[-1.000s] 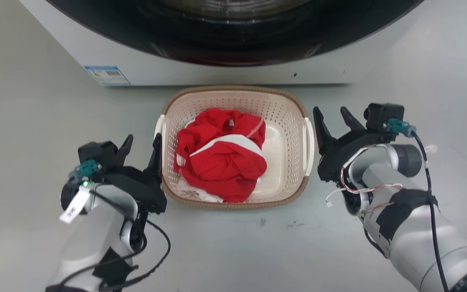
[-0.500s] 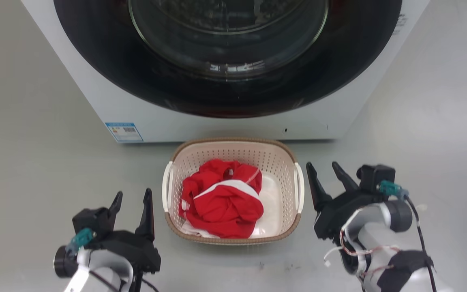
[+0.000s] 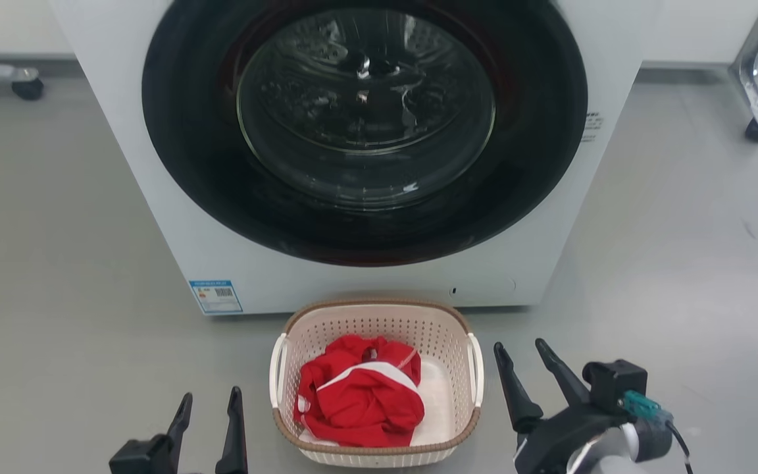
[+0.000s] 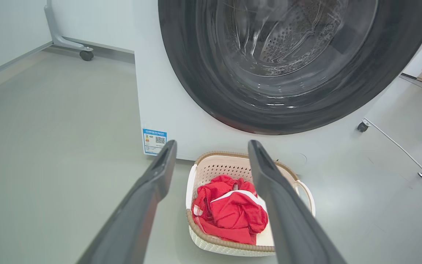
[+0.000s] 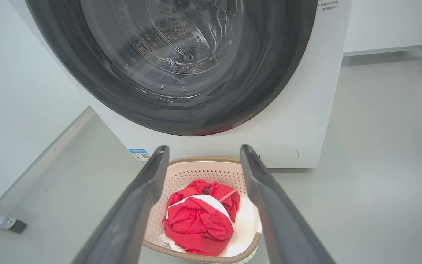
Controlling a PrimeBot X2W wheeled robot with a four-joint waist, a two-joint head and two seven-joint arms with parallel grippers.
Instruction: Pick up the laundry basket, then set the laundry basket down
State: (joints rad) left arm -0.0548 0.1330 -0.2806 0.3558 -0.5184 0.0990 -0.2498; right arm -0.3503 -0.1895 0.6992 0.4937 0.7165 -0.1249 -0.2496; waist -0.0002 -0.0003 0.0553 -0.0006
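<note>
The laundry basket stands on the grey floor just in front of the washing machine, cream-white and perforated with a brown rim and white side handles. A red and white garment lies bunched inside it. My left gripper is open at the bottom left, a short way left of the basket and apart from it. My right gripper is open at the bottom right, close beside the basket's right handle without touching. In the left wrist view the basket shows between open fingers; the right wrist view shows the basket likewise.
A white front-loading washing machine with a large dark round door rises right behind the basket. Wheeled metal legs stand at the far left and far right. Open grey floor lies on both sides.
The head camera has tilted up and back, showing the whole machine door and a smaller basket. Both grippers, still open, have drawn away from the basket's handles toward the bottom edge.
</note>
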